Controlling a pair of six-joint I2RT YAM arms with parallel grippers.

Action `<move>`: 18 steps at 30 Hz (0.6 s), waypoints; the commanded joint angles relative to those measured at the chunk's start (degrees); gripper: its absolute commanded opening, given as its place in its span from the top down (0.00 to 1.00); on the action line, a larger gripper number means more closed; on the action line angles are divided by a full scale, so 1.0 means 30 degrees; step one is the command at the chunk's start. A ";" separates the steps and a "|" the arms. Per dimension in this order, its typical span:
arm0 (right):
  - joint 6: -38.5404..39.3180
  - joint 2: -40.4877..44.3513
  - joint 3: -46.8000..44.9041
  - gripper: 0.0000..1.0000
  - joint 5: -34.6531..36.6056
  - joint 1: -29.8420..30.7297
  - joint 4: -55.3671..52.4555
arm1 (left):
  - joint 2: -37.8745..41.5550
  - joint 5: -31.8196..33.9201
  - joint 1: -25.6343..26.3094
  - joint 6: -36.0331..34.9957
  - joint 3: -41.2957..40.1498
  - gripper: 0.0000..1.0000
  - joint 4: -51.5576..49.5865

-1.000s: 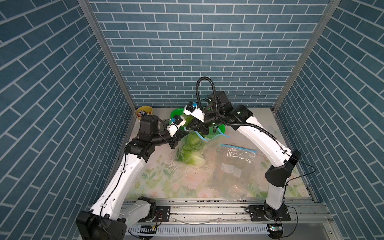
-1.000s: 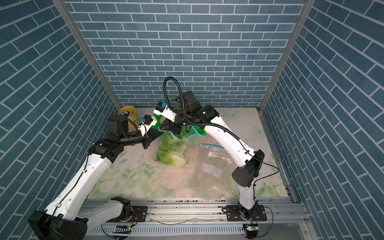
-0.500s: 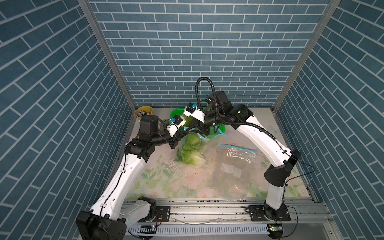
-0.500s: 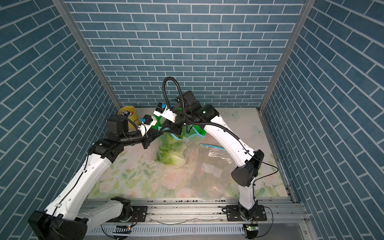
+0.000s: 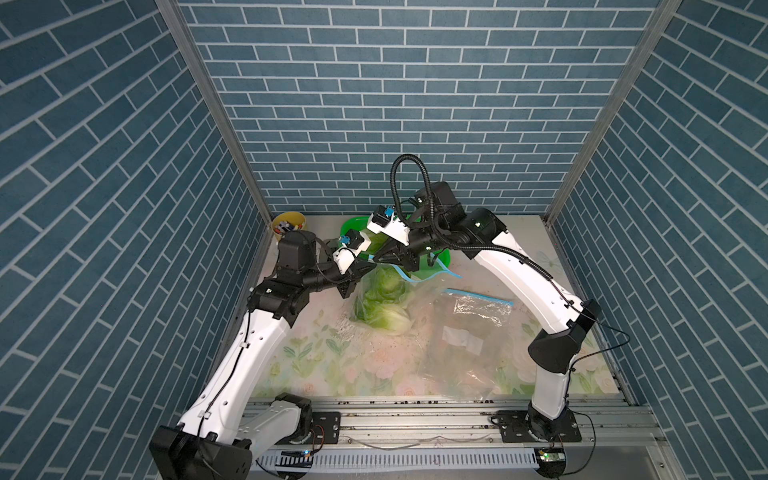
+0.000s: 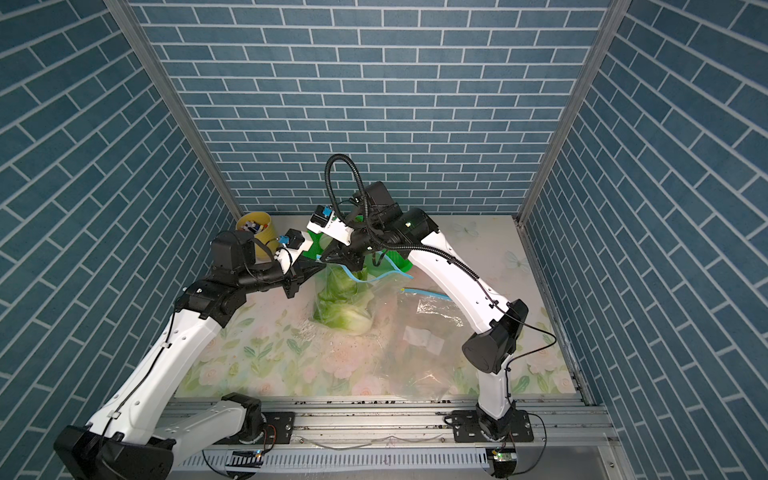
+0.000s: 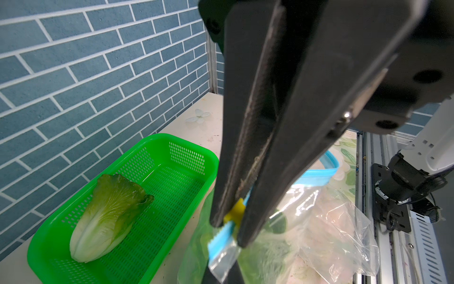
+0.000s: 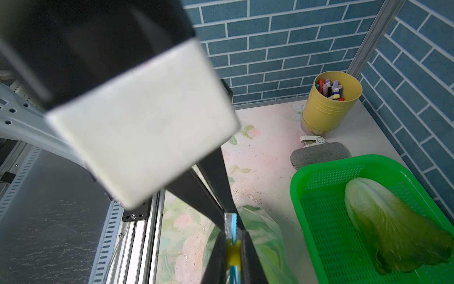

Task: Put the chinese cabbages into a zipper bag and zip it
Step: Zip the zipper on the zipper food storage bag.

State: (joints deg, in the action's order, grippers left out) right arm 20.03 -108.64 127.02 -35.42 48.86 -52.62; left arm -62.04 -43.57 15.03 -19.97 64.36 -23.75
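Chinese cabbages [image 5: 384, 309] split between two places: a leafy green mass inside the bag [image 7: 222, 261], count hard to read through the plastic, and one more lying in the green basket [image 7: 189, 145]. Bag hanging just in front of the basket, lifted by its top edge, bottom apparently resting on the table [image 5: 332, 357].

Left gripper [image 8: 229, 213] clamped on the end of the blue zipper strip [image 7: 221, 238], at the bag corner close in front of the basket. Right gripper [image 7: 231, 230] closed tight on the yellow slider [image 7: 236, 211], just beside the left one. Mouth seemingly unsealed: blue strips bowed apart further along, beside the basket, in both top views.

Likely step: running the slider along the strip. To do it well:
- Treat the left pinch as the anchor; hold it firm and motionless.
- Draw the slider straight along the strip, away from the anchored corner, never upward or sideways.
- Keep the strip taut and level, to avoid buckling ahead of the slider.
- Leave the bag's bottom on the table, to spare the corner the full weight.
- Watch for leaves caught in the track; tuck them down before passing.
- Mind the cabbage in the basket: no full seal before loading it.
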 commanded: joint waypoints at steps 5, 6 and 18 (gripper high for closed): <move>0.0998 0.1240 -0.0561 1.00 0.0666 -0.0198 -0.0497 | 0.1083 0.0418 0.0030 0.0564 -0.0430 1.00 0.0899; 0.1010 0.1395 -0.0782 1.00 0.0755 -0.0230 -0.0327 | 0.1124 0.0383 0.0031 0.0605 -0.0501 1.00 0.0963; 0.0859 0.2487 -0.2272 1.00 0.1054 -0.0890 0.0402 | 0.1740 0.0497 0.0027 0.1586 -0.1456 1.00 0.2500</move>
State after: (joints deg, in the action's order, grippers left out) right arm 20.05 -104.12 120.92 -34.33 48.16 -49.98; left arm -58.48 -43.35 15.79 -16.69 60.47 -19.31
